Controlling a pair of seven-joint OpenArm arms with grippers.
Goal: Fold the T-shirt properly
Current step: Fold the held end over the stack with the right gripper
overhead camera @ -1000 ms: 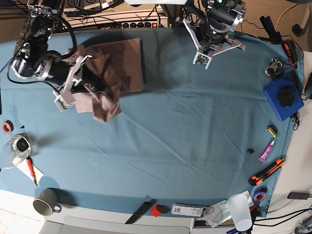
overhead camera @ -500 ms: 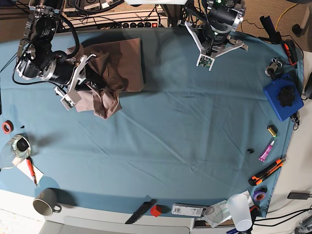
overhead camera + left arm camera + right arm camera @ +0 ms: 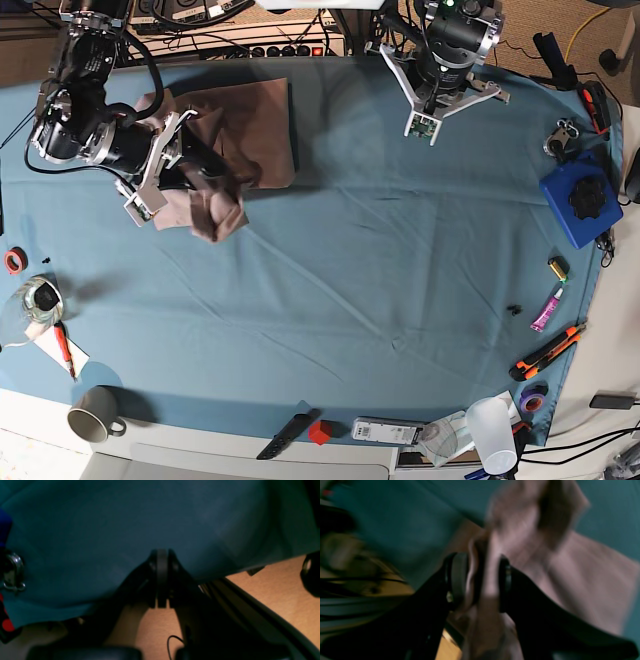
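Opening around a bunched fold of the T-shirt [image 3: 545,562], the right tool [image 3: 480,577] has cloth loose between its two pads; the wrist view is blurred. In the base view the T-shirt [image 3: 245,130] lies at the far left part of the tabletop [image 3: 380,270], partly folded into a flat panel, with a crumpled lobe hanging near the right tool [image 3: 190,165]. The left tool [image 3: 161,580] has its pads pressed together on nothing and, in the base view, hangs clear of the garment at the far edge [image 3: 425,120].

Risks, as judged:
- Neither tool grips the fabric, so the loose lobe may drag and skew the fold line.
- A bunched grip may carry several layers, causing the flat panel beneath to be pulled open.
- The blue-teal table cloth could be caught with the shirt if the pads go low.
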